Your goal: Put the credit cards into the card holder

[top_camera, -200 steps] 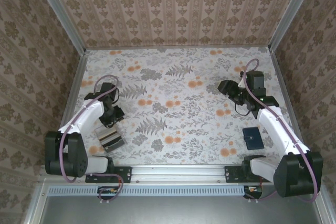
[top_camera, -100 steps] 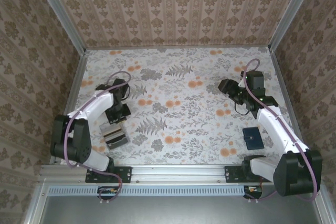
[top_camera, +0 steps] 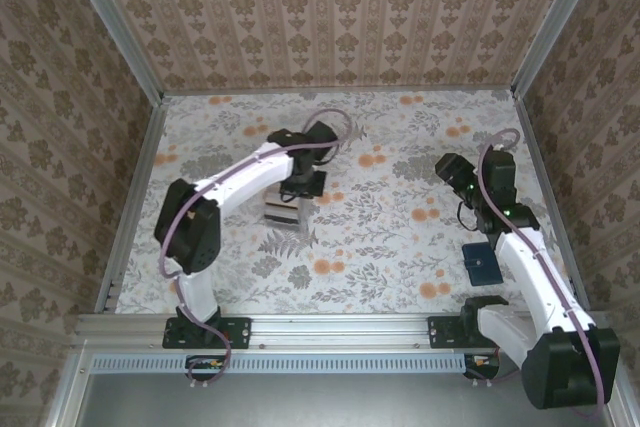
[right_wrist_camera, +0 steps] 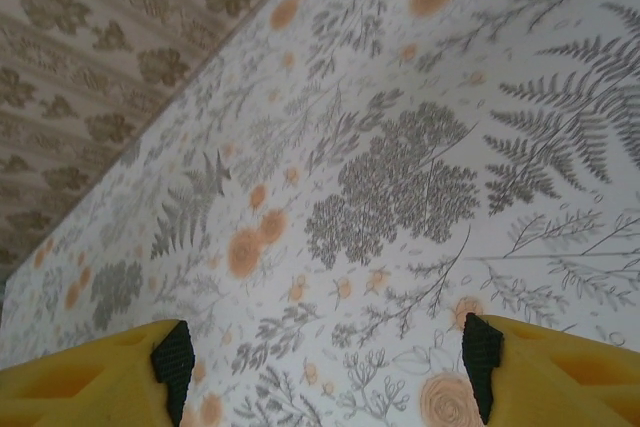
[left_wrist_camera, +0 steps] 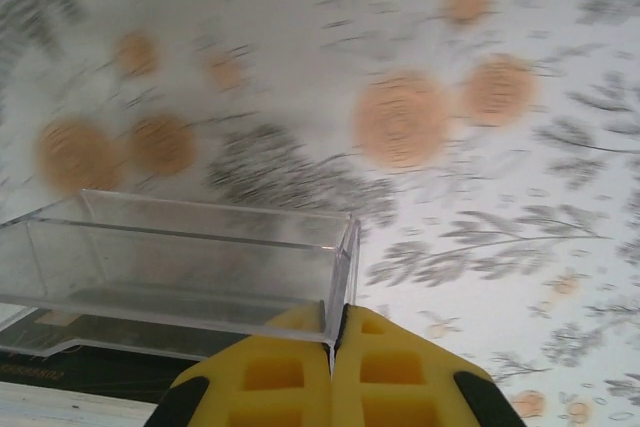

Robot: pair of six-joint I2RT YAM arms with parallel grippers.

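Since clamping the box of cards, left pincer (left_wrist_camera: 337, 325) carried it centreward; right pincer (right_wrist_camera: 325, 362) gapes.

Floral table (top_camera: 385, 237), patterned walls (top_camera: 330, 17) around

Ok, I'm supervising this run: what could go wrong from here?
1. The left gripper pinches the clear box of cards by one thin wall near a corner; it could slip or twist.
2. The dark card holder lies flat on the table; the open right gripper may struggle to get under it.
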